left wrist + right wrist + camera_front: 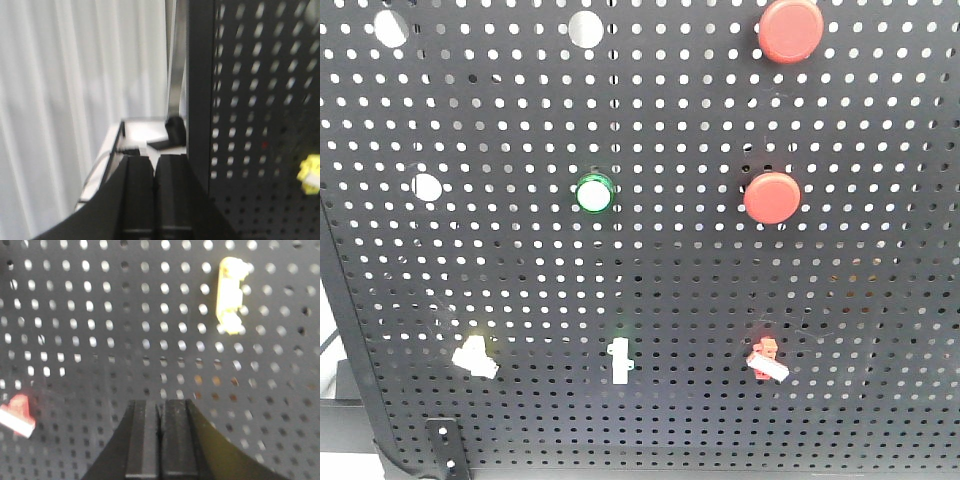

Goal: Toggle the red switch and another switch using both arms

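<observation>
On the black pegboard [650,270], the small red switch [767,358] with a white lever sits at the lower right. The pale cream switch [475,355] is at the lower left. Neither arm shows in the front view. In the left wrist view my left gripper [154,160] is shut and empty beside the board's left edge. The cream switch [310,174] lies off to its right, apart from it. In the right wrist view my right gripper [160,405] is shut and empty, facing the board. The red switch [19,415] is to its left, untouched.
A narrow white toggle [618,360] sits between the two switches; a narrow pale toggle [231,295] shows up right of my right gripper. Two large red push buttons [790,30] [772,196] and a green round light [594,193] sit higher. White curtains [75,100] hang left.
</observation>
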Motion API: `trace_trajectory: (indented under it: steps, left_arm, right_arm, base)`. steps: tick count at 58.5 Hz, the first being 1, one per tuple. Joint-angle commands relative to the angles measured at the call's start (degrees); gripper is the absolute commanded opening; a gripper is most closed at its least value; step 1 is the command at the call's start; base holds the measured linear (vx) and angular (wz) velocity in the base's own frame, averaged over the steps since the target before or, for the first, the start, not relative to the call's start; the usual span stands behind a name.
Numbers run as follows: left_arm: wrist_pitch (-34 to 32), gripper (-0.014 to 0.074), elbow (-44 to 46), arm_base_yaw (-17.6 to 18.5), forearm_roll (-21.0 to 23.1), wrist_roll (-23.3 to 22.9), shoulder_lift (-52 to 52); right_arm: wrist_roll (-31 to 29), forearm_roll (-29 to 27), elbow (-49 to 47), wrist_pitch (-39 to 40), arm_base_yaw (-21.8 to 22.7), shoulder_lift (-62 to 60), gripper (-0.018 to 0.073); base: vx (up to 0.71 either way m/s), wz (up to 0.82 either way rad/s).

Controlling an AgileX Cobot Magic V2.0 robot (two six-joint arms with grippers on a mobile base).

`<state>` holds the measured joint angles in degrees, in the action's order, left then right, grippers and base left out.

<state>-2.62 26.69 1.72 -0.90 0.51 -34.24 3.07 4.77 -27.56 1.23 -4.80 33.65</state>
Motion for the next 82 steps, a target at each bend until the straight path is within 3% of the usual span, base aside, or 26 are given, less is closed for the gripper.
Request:
trace_trajectory:
  steps: [1, 9, 16, 25, 42, 52, 65, 82]
  left_arm:
    - [-6.8, 0.0003, 2.0, 2.0, -1.1, -0.5, -3.0]
    - [-9.4, 0.0003, 2.0, 8.6, -5.0, -0.5, -7.4]
    - [-14.1, 0.0003, 2.1, 14.1, -5.4, -2.2, -11.8]
    - [-16.8, 0.0003, 6.4, 17.9, -5.4, -4.6, -18.1]
    - [-16.2, 0.0003, 15.3, 19.1, -5.4, -5.2, -27.4]
    - [-14.1, 0.0003, 16.0, 19.3, -5.4, -5.7, -29.4]
    - [-8.2, 0.0003, 16.0, 22.5, -5.4, -5.5, -30.1]
    - [-1.2, 0.0003, 15.9, 22.6, -5.3, -11.9, -32.0]
  right_arm:
    - [-0.1, 0.1, -1.9, 5.5, 0.4, 0.6, -0.0006]
    - [-0.1, 0.1, -1.8, 4.8, 0.4, 0.6, -0.0006]
    - [-0.1, 0.1, -1.8, 4.4, 0.4, 0.6, -0.0006]
    - [-0.3, 0.1, -1.8, 4.4, 0.4, 0.6, -0.0006]
    - [-0.5, 0.1, -1.8, 4.4, 0.4, 0.6, -0.0006]
    - [-0.5, 0.1, -1.8, 4.5, 0.4, 0.6, -0.0006]
    - [-0.5, 0.1, -1.8, 4.5, 0.4, 0.6, -0.0006]
    - [-0.5, 0.1, -1.8, 4.5, 0.4, 0.6, -0.0006]
  base:
    - [0.0, 0.0]
    - [0.0, 0.0]
    - [0.0, 0.0]
    - [0.0, 0.0]
    - [0.0, 0.0]
    - [0.0, 0.0]
    - [0.0, 0.0]
    - [0.0, 0.0]
